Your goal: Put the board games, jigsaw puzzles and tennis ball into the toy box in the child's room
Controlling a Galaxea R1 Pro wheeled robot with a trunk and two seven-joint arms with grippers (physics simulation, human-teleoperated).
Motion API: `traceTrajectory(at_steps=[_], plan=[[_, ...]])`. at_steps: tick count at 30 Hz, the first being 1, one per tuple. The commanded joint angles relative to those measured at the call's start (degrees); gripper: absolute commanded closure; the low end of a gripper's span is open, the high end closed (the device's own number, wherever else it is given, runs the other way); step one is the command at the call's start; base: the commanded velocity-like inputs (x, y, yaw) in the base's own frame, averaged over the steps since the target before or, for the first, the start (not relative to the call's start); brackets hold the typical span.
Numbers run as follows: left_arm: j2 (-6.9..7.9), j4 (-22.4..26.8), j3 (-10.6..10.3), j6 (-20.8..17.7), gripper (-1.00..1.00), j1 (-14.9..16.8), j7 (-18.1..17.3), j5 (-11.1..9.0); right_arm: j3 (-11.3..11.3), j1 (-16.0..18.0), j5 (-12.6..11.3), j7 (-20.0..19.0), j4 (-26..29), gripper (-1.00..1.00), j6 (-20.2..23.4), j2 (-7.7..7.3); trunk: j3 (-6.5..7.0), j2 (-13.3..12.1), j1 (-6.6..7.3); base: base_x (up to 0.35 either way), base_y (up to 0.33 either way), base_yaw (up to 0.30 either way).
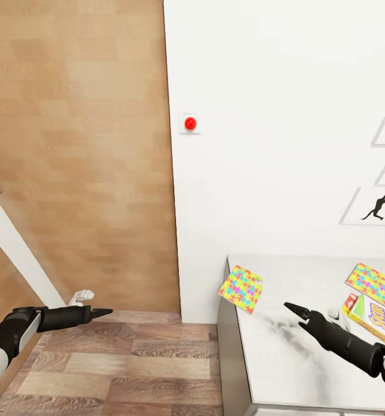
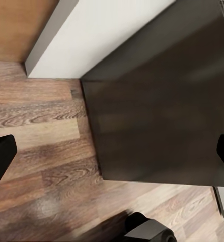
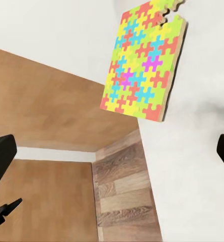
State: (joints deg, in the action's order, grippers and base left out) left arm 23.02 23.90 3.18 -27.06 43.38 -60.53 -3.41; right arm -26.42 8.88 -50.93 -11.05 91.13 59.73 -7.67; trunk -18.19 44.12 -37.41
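The right hand point(image 1: 292, 308) is held low over the counter point(image 1: 284, 358), its fingers spread and nothing between them. The left hand point(image 1: 103, 312) hangs over the wood floor point(image 1: 129, 358) off the counter's end; in the left wrist view its fingers are seen wide apart and empty.

The near puzzle point(image 1: 241, 288) lies at the counter's corner by the wall, and part of it seems to jut past the edge. A second puzzle point(image 1: 373, 283) lies farther along, well apart from the first, just beside the Skip-Bo box point(image 1: 382, 320). In the right wrist view the near puzzle point(image 3: 143, 61) is seen ahead of the spread fingers, not yet between them.

The step in hand is judged to be the pickup of the near puzzle. As the piece is thin and flat, a grip from above is likely to slip; the overhanging edge is better used, with one finger brought under it and one over. The approach should be kept slow, so that the puzzle is not nudged off onto the floor. The wall close behind leaves little room for the wrist.
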Motion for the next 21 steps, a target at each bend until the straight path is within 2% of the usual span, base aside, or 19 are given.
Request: traceTrajectory(at_steps=[1,10,15,17,21], plan=[[0.00,0.00,0.07,-0.53,-1.00,0.03,-0.16,-0.21,-0.17,-0.03,0.57,-1.43,0.01,-1.00,0.27,-0.15,0.02,0.06,-0.01,0.000,0.000,0.000],[-0.01,-0.01,0.12,-0.53,-1.00,0.03,-0.36,-0.32,-0.37,-0.21,0.57,-3.18,-0.10,-1.00,0.27,-0.32,0.86,0.06,-0.01,0.000,0.000,0.000],[-0.08,0.19,0.32,-0.59,-1.00,0.05,-0.72,-0.67,-0.66,-0.26,0.64,-3.27,-0.20,-1.00,0.27,0.11,1.33,0.06,-0.01,0.000,0.000,0.000],[-0.59,0.27,0.32,-0.75,-1.00,0.18,-0.73,-0.74,-0.69,-0.26,0.65,-3.27,-0.23,-1.00,0.27,0.05,1.52,0.06,-0.01,0.000,0.000,0.000],[-3.21,0.34,0.33,-1.11,-1.00,0.52,-0.70,-0.80,-0.73,-0.26,0.59,-3.28,-0.25,-1.00,0.27,-0.16,1.88,0.06,-0.01,0.000,0.000,0.000]])
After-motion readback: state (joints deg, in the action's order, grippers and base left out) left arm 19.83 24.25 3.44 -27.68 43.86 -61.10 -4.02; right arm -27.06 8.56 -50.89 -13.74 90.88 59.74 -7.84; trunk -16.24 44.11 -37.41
